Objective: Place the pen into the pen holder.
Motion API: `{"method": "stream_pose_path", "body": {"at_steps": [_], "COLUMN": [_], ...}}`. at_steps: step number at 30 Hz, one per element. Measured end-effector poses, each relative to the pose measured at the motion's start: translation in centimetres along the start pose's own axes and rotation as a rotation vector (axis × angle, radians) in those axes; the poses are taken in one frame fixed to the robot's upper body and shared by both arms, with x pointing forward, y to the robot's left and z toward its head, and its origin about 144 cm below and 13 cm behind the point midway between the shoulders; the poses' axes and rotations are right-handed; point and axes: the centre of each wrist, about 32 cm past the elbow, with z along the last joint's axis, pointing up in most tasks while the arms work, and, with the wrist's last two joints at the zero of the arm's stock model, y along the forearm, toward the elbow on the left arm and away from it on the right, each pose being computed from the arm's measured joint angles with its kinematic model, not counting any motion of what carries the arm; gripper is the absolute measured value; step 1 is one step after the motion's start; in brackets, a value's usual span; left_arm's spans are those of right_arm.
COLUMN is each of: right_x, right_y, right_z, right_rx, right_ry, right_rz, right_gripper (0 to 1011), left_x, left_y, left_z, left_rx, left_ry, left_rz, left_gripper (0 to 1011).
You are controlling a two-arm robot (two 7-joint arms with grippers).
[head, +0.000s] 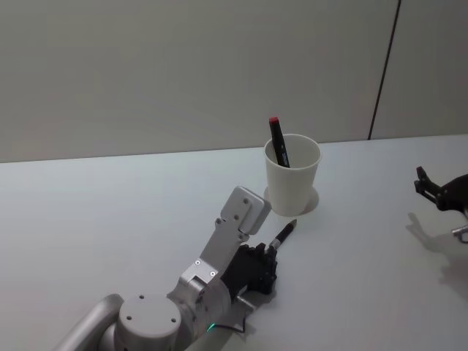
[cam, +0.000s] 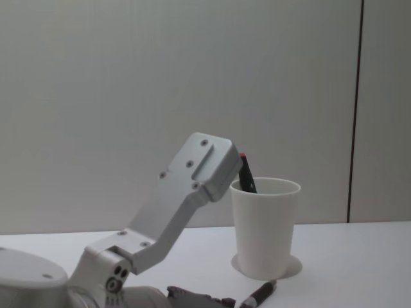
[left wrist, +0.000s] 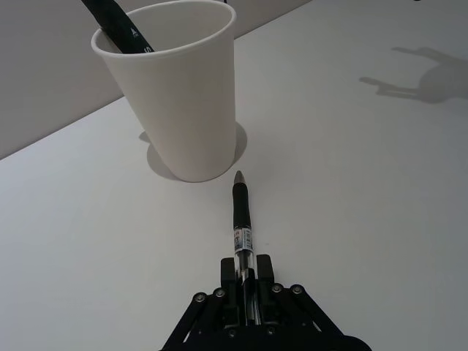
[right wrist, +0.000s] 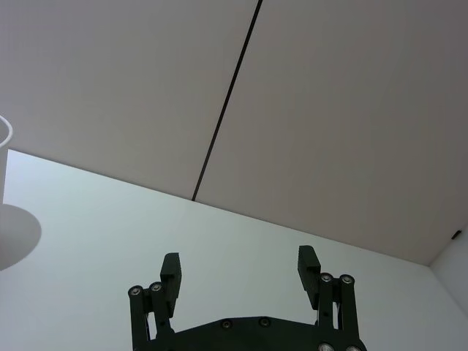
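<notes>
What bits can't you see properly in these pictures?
Head view: the red-capped pen's bottom is hidden inside the pen holder.
Left wrist view: the held pen's back end hides between the left gripper's fingers.
Head view: the parked right gripper's arm runs off the edge.

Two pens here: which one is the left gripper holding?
The clear-barrelled black pen, clamped in the left gripper, tip pointing at the pen holder. The red-capped pen stands inside the holder. Right gripper idles open.

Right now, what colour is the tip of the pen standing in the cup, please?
The tip is red; the head view shows it best.
</notes>
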Motion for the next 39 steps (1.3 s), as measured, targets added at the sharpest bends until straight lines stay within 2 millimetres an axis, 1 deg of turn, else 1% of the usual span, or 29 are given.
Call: {"method": "stream_pose_path", "body": {"at_steps": [10, 15, 21, 31, 39], "right_x": [0.0, 0.0, 0.0, 0.0, 0.0], "right_y": [0.0, 0.0, 0.0, 0.0, 0.0], "right_z": [0.0, 0.0, 0.0, 0.0, 0.0], "right_rx": [0.0, 0.0, 0.0, 0.0, 0.0], "right_ry": [0.0, 0.0, 0.0, 0.0, 0.0], "right_rz": [0.0, 0.0, 0.0, 0.0, 0.0], "right_gripper": [1002, 1002, 1001, 1002, 1002], "left_x": [0.0, 0.2, 0.9, 2.2, 2.7], "left_y": [0.0, 0.3, 1.4, 4.1, 5.4], "left_z": [0.0, -0.2, -0.4, 1.1, 1.7], "left_rx": [-0.001, -0.014, -0.028, -0.073, -0.133], "left_ry": [0.001, 0.016, 0.035, 0.045, 0.029], "left_rz": [0.0, 0.001, 0.025, 0.074, 0.12], "left_gripper": [166, 166, 166, 166, 166]}}
